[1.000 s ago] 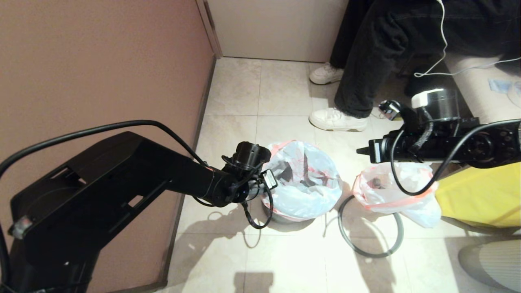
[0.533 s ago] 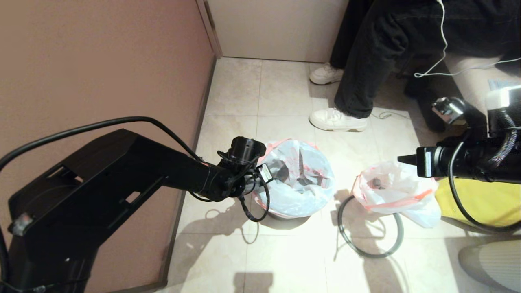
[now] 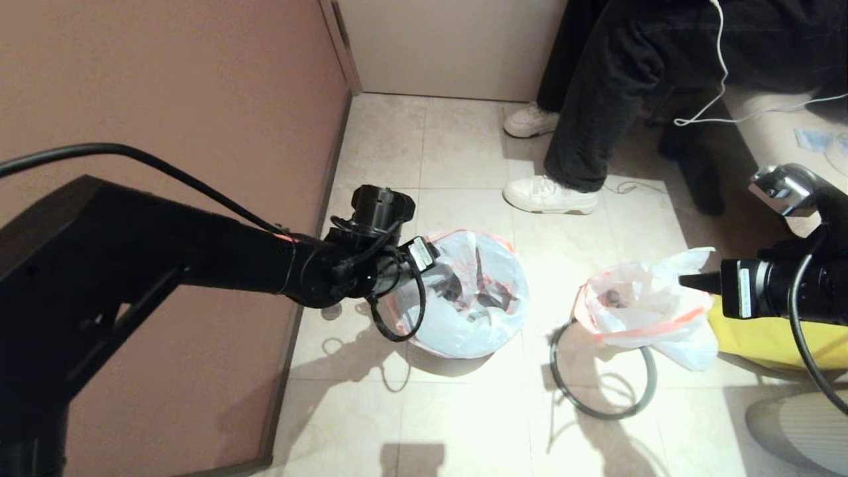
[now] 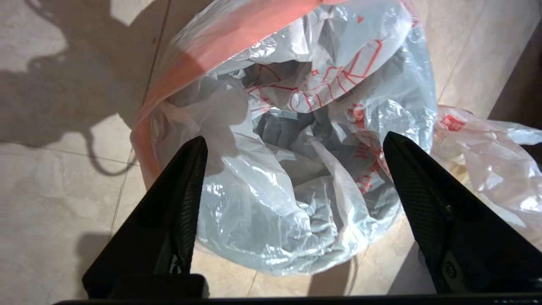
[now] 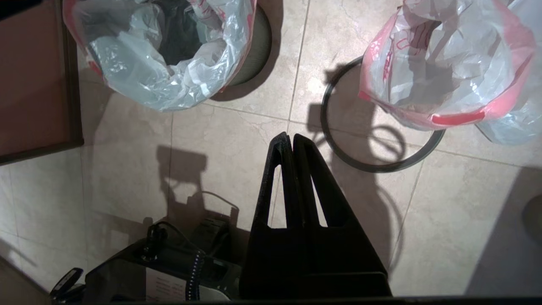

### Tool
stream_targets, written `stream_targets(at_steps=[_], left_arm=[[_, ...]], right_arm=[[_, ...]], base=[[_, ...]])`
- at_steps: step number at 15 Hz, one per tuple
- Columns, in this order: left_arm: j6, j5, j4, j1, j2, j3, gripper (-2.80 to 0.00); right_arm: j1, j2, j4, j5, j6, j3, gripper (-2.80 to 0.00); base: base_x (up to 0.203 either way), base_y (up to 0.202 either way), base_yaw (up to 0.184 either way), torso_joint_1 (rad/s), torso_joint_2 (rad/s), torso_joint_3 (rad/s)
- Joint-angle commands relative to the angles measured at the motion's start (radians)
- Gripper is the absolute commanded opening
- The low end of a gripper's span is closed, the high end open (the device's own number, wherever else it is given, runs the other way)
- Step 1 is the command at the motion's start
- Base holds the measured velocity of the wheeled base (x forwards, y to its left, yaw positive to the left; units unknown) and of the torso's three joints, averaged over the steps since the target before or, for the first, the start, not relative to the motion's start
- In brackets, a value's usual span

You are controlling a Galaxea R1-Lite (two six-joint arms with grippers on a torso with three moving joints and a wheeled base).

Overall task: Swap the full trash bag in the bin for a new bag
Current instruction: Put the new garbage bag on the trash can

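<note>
The new bag [image 3: 467, 301] lies crumpled over the mouth of the bin [image 5: 255, 53], and the plastic hides most of the bin. My left gripper [image 4: 294, 137] hangs open just above the bag's wall-side rim, touching nothing; in the head view the left gripper [image 3: 440, 271] is at that rim. The full trash bag [image 3: 639, 311] stands on the floor to the right. The bin's grey hoop [image 3: 599, 411] lies flat on the floor in front of the full bag. My right gripper [image 3: 686, 280] is shut and empty, well above the full bag's top at its right side.
A brown wall [image 3: 165, 99] runs close along the bin's left. A seated person's legs and white shoes [image 3: 546, 195] are beyond the bags. A yellow bag [image 3: 775, 331] sits right of the full bag. Bare tiles [image 3: 464, 424] lie in front.
My left gripper has opened and drawn back towards the wall, and the new bag has slumped leftwards over the bin. My right arm has pulled away to the right and higher.
</note>
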Motion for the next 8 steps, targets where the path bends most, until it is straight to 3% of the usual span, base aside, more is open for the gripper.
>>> stream_targets(at_steps=[1,6,7,8], left_arm=[[-0.003,0.001,0.003,-0.008,-0.047,0.007,0.00],[-0.001,0.004,0.061,-0.004,-0.091,0.036,0.00],[0.002,0.003,0.072,-0.008,-0.107,0.058,-0.88],[0.016,0.006,0.076,-0.017,-0.104,0.055,-2.80]], right_arm=[[0.010,-0.027,0.000,-0.006,0.002,0.023,-2.80],[0.006,-0.081,0.020,-0.036,0.002,0.046,-2.80],[0.004,-0.086,0.035,-0.038,0.003,0.053,-2.80],[0.005,-0.096,0.037,-0.037,0.004,0.065,-2.80]], base=[[0.000,0.000,0.000,0.000,0.00,0.000],[0.000,0.000,0.000,0.000,0.00,0.000],[0.000,0.000,0.000,0.000,0.00,0.000],[0.000,0.000,0.000,0.000,0.00,0.000]])
